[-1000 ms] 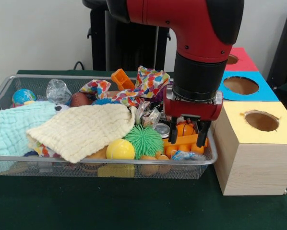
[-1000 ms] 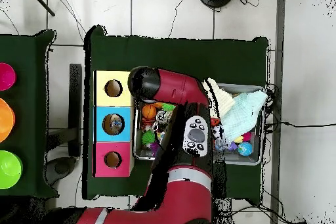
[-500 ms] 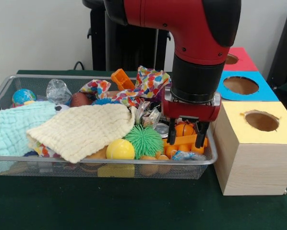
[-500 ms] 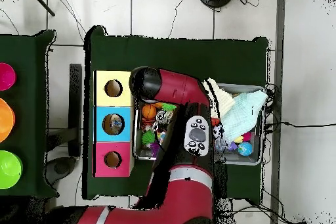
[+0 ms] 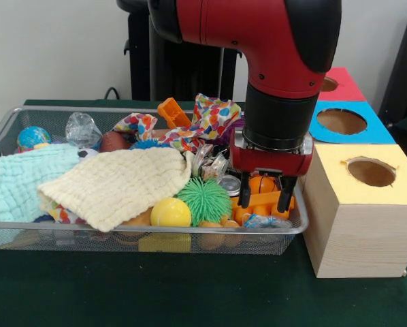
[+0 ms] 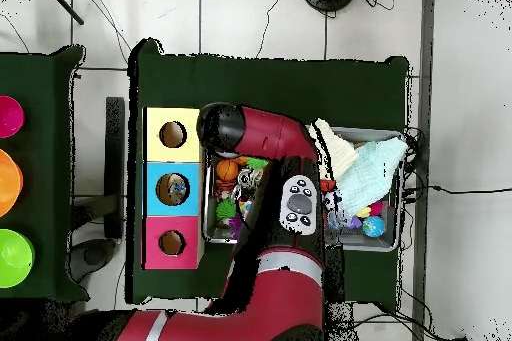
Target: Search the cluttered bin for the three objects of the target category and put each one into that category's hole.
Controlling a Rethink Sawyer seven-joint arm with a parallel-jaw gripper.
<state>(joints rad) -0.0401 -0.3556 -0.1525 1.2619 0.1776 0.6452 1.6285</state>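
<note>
Orange toy (image 5: 259, 201) lies at the wire bin's (image 5: 156, 230) 4 o'clock corner. Gripper (image 5: 265, 196) stands directly over it, fingers spread apart, tips apparently straddling it; contact unclear. Green spiky ball (image 5: 203, 200) at its 9 o'clock; yellow box (image 5: 360, 211) at 3 o'clock.

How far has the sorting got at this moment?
Possibly done: the overhead view shows something inside the blue box's hole; I cannot identify it. The yellow box's hole and pink box's hole look empty. In hand: nothing; the gripper hangs open over the orange toys at the wire bin's end. Still to come: grasping and dropping.
</note>
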